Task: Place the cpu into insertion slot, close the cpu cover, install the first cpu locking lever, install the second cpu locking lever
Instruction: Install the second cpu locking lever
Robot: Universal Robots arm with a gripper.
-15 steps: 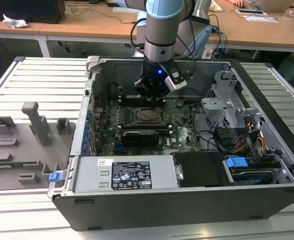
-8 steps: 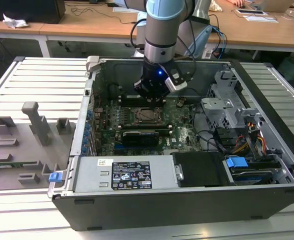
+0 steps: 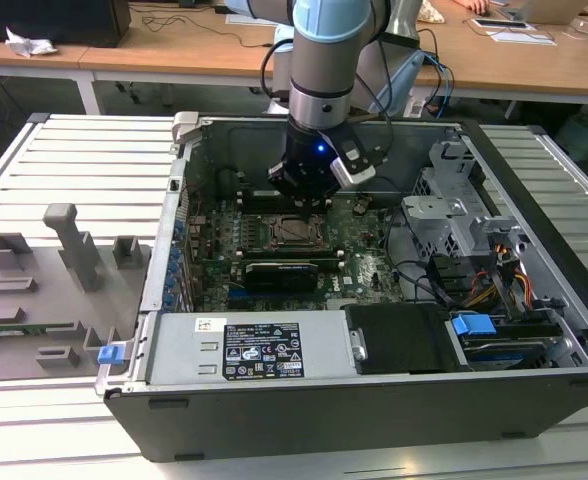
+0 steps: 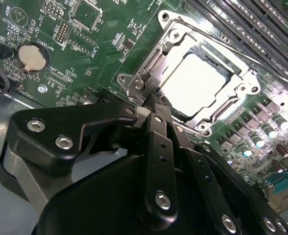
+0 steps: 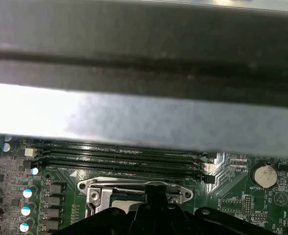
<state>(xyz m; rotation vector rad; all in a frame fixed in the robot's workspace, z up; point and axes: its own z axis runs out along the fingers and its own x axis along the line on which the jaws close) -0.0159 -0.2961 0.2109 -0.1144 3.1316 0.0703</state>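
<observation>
Inside an open computer case [image 3: 164, 290] on a slatted bench [image 3: 84, 170], with a grey fixture tray [image 3: 44, 290] at the exterior view's left, a Universal Robots arm [image 3: 324, 60] reaches down over the green motherboard [image 3: 364, 260]. Its black tool [image 3: 307, 205] hangs directly above the insertion slot [image 3: 296, 230]. In the second wrist view, the tool [image 4: 156, 105] has its fingers drawn together into one narrow tip, holding nothing, and that tip sits at the near corner of the socket's metal frame. The cpu [image 4: 195, 85] already lies flat in the slot, its pale top showing through the square opening of the cpu cover [image 4: 242, 90], which appears to be lying down over it. Beyond the socket run the long black memory slots [image 4: 252, 24]; a coin battery [image 4: 30, 58] sits well apart on the board. By this evidence the work stands at the locking levers, which cannot be clearly made out. Doing it well calls, in all likelihood, for a steady, shallow push along the frame's edge, keeping the tip off the chip and the small components beside the socket. A slip could scrape the board.
</observation>
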